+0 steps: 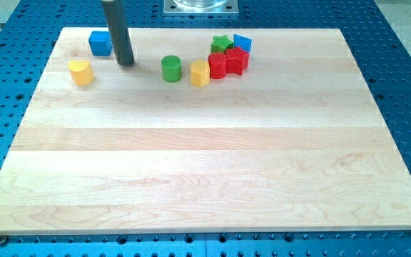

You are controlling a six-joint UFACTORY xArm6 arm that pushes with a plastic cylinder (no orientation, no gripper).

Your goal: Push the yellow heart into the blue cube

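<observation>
The blue cube (pixel 100 43) sits near the board's top left corner. A yellow block (pixel 81 72), which looks like the heart, lies just below and to the left of it, a small gap apart. My tip (pixel 125 63) rests on the board right of the blue cube and up and to the right of this yellow block, touching neither. A second yellow block (pixel 200 73), of unclear shape, lies further right.
A green cylinder (pixel 171 68) stands right of my tip, next to the second yellow block. A cluster at the top middle holds two red blocks (pixel 217 66) (pixel 236 60), a green star (pixel 222 44) and another blue block (pixel 242 43). The wooden board (pixel 205 164) lies on a blue perforated table.
</observation>
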